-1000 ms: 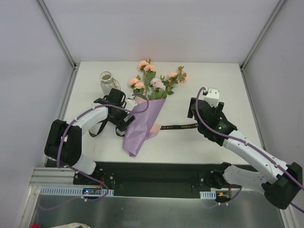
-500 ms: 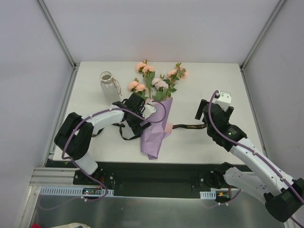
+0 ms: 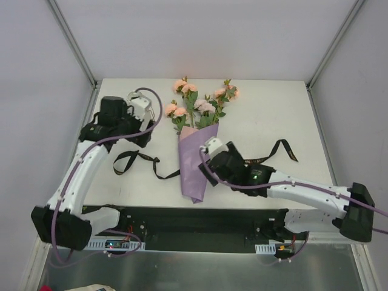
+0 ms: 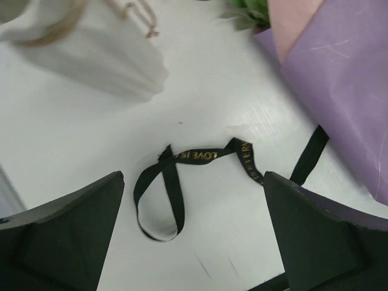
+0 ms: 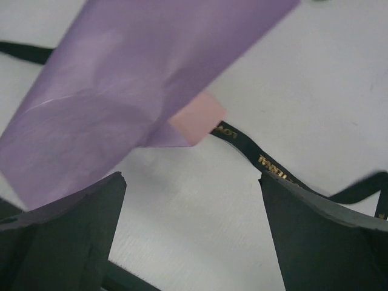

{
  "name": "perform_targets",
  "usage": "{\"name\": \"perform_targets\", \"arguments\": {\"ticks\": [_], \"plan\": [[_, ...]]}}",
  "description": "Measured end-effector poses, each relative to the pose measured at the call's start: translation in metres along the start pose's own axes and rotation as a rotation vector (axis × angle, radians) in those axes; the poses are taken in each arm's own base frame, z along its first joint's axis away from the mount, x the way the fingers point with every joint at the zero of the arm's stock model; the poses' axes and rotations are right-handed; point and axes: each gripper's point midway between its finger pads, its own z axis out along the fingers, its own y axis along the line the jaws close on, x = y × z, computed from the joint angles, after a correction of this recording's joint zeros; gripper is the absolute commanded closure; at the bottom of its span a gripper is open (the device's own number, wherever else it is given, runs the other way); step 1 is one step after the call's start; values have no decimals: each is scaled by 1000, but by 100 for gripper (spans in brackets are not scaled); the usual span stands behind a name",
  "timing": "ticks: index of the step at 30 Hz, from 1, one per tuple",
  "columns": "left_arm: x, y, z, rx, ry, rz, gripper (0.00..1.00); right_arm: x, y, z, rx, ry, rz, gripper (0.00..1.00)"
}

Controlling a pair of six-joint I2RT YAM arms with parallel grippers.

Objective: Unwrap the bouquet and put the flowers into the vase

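Right claw (image 5: 193, 239), jaws apart and empty, hovers over paper cone (image 5: 139, 91) just ahead, ribbon (image 5: 267, 162) loose below; unwrapping step, next move probably needs a pinch on paper's edge.

Vase (image 4: 97, 60) left of bouquet (image 3: 195, 163), on table (image 3: 273, 115)

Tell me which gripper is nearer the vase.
The left gripper: it hangs open close to the white ribbed vase, while the right gripper is over by the lilac paper cone.
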Motion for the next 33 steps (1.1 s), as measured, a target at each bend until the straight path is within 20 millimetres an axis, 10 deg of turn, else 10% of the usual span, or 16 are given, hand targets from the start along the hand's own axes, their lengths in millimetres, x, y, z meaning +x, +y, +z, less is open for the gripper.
{"name": "perform_targets", "arguments": {"ticks": [5,11,22,33], "plan": [[8,22,-61,-110,-120,-99,1,-2,71,-10,-150,14,-284,4],[49,0,-48,-10,-19,-191,1,6,118,-13,-219,45,-502,4],[67,-20,-32,111,82,-263,1,47,150,5,-261,175,-679,4],[69,-22,-39,106,81,-254,1,45,160,33,-140,126,-753,1]]}}
